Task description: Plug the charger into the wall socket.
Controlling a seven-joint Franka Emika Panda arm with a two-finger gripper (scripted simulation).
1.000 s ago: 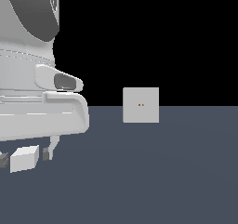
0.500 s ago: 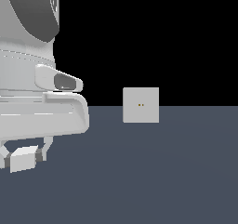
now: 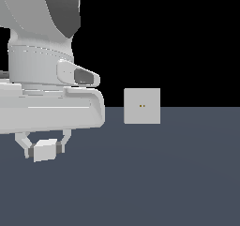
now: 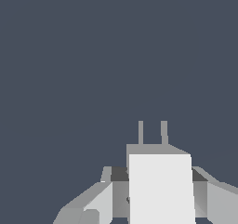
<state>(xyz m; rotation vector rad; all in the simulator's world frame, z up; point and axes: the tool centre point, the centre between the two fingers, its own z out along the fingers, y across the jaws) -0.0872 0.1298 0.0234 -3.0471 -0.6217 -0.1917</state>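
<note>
The gripper [image 3: 43, 148] clamps the charger [image 3: 45, 150]. The wall socket [image 3: 142, 106] stands well apart, toward the exterior view's right. The charger's prongs [image 4: 152, 132] jut forward.

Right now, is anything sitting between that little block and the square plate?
No: in the exterior view only bare dark floor separates the charger from the wall socket.
</note>
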